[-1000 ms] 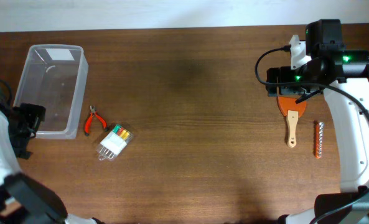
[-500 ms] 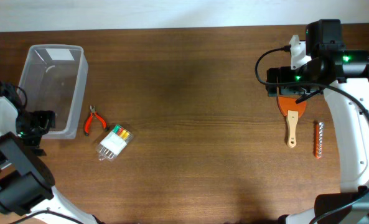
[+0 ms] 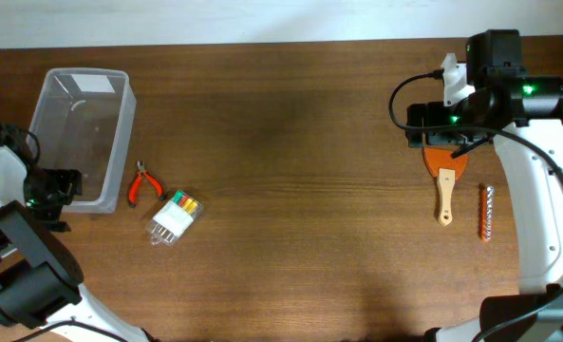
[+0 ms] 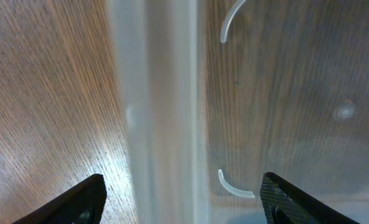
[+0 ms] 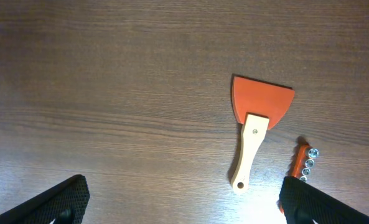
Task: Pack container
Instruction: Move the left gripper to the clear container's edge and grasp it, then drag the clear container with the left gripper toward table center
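The clear plastic container (image 3: 80, 133) stands at the far left of the table, and I see nothing inside it. My left gripper (image 3: 49, 190) is at its near left corner. In the left wrist view its open jaws (image 4: 181, 200) straddle the container's wall (image 4: 162, 112), one finger outside and one inside. My right gripper (image 3: 431, 131) hovers open and empty at the right, over the blade end of an orange scraper with a wooden handle (image 3: 445, 180). In the right wrist view the scraper (image 5: 256, 124) lies ahead of the open jaws (image 5: 184, 200).
Red-handled pliers (image 3: 145, 184) and a clear pack of screwdrivers with coloured handles (image 3: 174, 218) lie just right of the container. An orange rail of sockets (image 3: 486, 212) lies right of the scraper and also shows in the right wrist view (image 5: 302, 163).
My left arm has swung in and its gripper has shifted slightly right onto the container's near left corner. The right arm and the loose items have not moved.
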You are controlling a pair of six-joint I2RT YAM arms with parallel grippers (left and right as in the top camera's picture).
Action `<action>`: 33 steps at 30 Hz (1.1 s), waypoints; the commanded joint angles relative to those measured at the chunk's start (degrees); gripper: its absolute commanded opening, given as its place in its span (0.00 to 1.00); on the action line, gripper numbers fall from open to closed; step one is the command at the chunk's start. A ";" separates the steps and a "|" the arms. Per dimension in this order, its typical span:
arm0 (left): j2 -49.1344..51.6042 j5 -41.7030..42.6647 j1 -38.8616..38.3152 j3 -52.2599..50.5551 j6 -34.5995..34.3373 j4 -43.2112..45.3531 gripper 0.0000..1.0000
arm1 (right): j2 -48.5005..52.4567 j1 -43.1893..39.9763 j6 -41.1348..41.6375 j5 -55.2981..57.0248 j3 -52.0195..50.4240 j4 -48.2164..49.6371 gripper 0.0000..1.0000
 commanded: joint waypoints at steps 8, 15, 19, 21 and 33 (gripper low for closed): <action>0.76 0.63 -0.13 4.59 -0.33 -0.11 0.78 | -0.11 -0.11 -0.37 0.07 1.57 -0.07 0.99; 0.72 0.59 -0.63 4.61 0.09 -0.26 0.64 | -0.11 -0.11 -0.37 0.09 1.57 -0.07 0.99; 0.72 0.37 -0.76 4.61 0.09 -0.52 0.56 | -0.11 -0.11 -0.37 0.09 1.57 -0.09 0.99; 0.72 -0.07 -0.76 4.61 0.09 -0.55 0.53 | -0.11 -0.11 -0.37 0.09 1.57 -0.11 0.99; 0.74 -1.11 -0.76 4.59 0.11 -1.75 0.27 | -0.11 -0.11 -0.37 0.09 1.57 -0.48 0.99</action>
